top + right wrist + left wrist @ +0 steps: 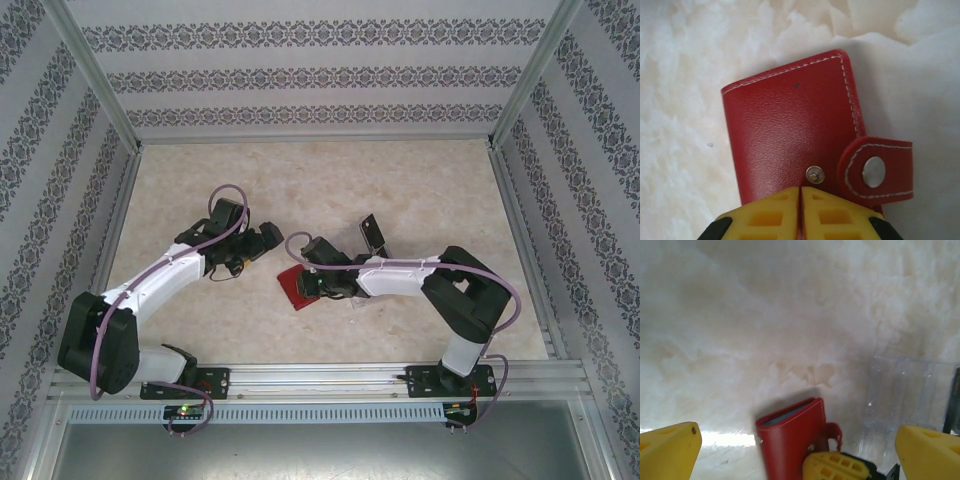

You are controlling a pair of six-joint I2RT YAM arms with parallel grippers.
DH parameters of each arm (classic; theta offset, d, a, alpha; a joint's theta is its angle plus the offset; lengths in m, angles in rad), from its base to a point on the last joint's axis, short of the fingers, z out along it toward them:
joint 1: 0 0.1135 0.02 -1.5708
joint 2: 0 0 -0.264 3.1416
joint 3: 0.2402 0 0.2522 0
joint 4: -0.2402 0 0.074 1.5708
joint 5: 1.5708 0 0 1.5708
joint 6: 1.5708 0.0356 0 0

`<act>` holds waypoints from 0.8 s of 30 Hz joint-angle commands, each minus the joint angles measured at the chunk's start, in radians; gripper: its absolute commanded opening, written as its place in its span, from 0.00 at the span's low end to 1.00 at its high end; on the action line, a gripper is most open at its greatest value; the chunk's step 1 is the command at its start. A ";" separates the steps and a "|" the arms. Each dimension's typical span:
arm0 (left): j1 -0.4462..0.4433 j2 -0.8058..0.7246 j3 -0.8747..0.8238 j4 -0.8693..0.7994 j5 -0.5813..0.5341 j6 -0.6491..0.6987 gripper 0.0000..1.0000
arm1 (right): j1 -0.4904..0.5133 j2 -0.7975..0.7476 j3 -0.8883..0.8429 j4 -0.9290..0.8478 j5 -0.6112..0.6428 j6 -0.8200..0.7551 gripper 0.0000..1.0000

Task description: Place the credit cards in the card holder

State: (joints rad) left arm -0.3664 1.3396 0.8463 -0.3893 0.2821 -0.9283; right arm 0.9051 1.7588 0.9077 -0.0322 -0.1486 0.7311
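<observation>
While the left gripper (797,440) stands wide open near it, the card holder (790,125) lies folded flat on the table (420,190), between the two arms. The right gripper (800,212) has its yellow ribbed fingers pressed together over the holder's near edge; if they pinch it, I cannot tell. Open beige marble-like surface stretches to the far wall. The holder is smooth red leather with white stitching and a rounded, unfastened snap tab. A clear plastic tray (905,395) lies just beside it.

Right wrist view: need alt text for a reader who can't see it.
A closed red card holder lies on a pale marbled table, its snap tab unfastened and sticking out to the right. The right gripper, yellow fingers closed together, overlaps the holder's near edge at the bottom of the picture.
</observation>
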 commanded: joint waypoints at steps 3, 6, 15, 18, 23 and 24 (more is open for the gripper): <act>-0.023 -0.045 -0.054 0.080 0.050 -0.038 1.00 | 0.002 0.052 -0.005 0.015 -0.037 0.016 0.14; -0.035 -0.056 -0.083 0.102 0.055 -0.050 1.00 | 0.003 0.002 0.003 0.005 -0.050 0.010 0.17; -0.052 -0.056 -0.165 0.258 0.048 -0.128 1.00 | -0.021 -0.259 0.039 -0.195 0.043 -0.046 0.37; -0.053 -0.015 -0.168 0.320 0.060 -0.151 1.00 | -0.036 -0.276 0.051 -0.271 0.106 -0.073 0.42; -0.057 0.057 -0.154 0.398 0.070 -0.185 1.00 | -0.048 -0.201 0.096 -0.329 0.124 -0.118 0.43; -0.058 0.065 -0.147 0.396 0.069 -0.184 1.00 | -0.047 -0.185 0.103 -0.330 0.121 -0.124 0.43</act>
State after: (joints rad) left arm -0.4129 1.3815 0.6830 -0.0677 0.3412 -1.0790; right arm 0.8585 1.5280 0.9821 -0.2844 -0.0624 0.6521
